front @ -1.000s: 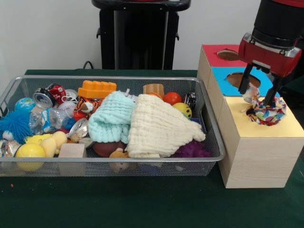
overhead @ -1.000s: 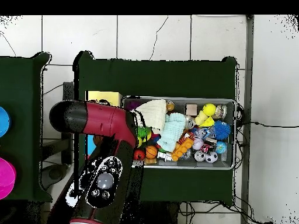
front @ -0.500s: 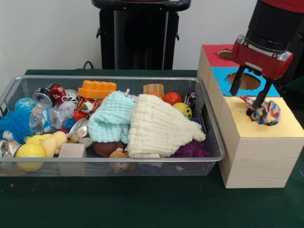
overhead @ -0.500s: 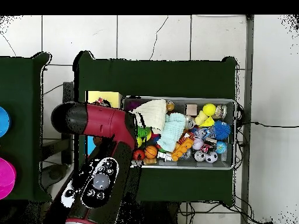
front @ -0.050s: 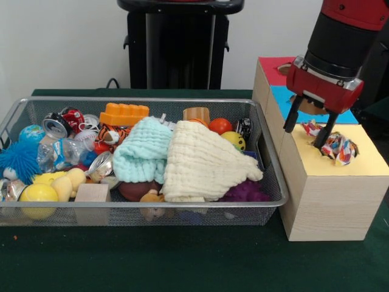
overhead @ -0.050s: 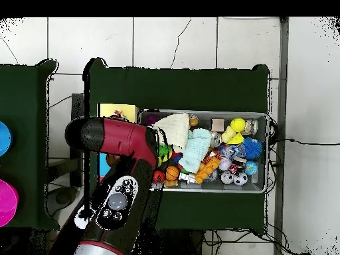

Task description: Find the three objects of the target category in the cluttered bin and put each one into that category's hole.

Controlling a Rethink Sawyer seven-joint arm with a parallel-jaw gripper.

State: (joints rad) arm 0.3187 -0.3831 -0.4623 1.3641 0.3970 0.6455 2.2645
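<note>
A multicoloured patterned cloth [front @ -0.050s: 338, 148] lies bunched in the hole of the yellow-topped box [front @ -0.050s: 368, 163], partly sticking out. My gripper [front @ -0.050s: 306, 130] hangs open right over it, at the back-left of the box's top, with nothing between its fingers. The wire bin [front @ -0.050s: 146, 208] holds a cream cloth [front @ -0.050s: 203, 164] and a mint cloth [front @ -0.050s: 141, 149] draped over the clutter. In the overhead view the red arm [overhead @ -0.050s: 119, 172] covers the gripper and most of the boxes; parts of the yellow and blue boxes show beside the bin [overhead @ -0.050s: 255, 188].
Behind the yellow box stand a blue-topped box [front @ -0.050s: 278, 97] and a red-topped box [front @ -0.050s: 272, 66], each with a hole. The bin also holds balls, crushed cans [front @ -0.050s: 56, 125], an orange block [front @ -0.050s: 124, 114], a wooden cube [front @ -0.050s: 92, 193] and a blue spiky ball [front @ -0.050s: 18, 159].
The gripper has let go of the multicoloured cloth, moved slightly down and shifted left over the yellow box's hole. The cloth stays in the hole.
</note>
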